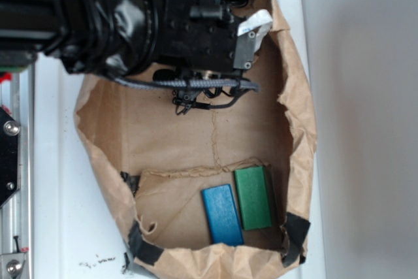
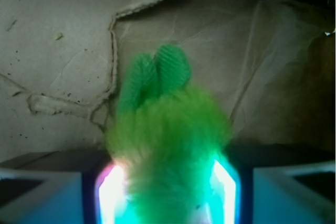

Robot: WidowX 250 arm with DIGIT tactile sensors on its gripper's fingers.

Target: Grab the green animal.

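Wrist view shows the gripper [image 2: 167,187] with its jaws clenched on the green animal [image 2: 167,135]: the glowing left pad [image 2: 111,190] presses its fuzzy flank at nine o'clock, the right pad at three o'clock, and two ribbed pale green ends point to twelve o'clock over creased brown paper. Exterior view has the black arm [image 1: 117,21] reaching in from ten o'clock above the paper bag [image 1: 117,129] on the white desk [image 1: 359,122]; the toy is hidden there. Toward six o'clock lie the blue block [image 1: 222,215] and, touching it, the dark green block [image 1: 253,197].
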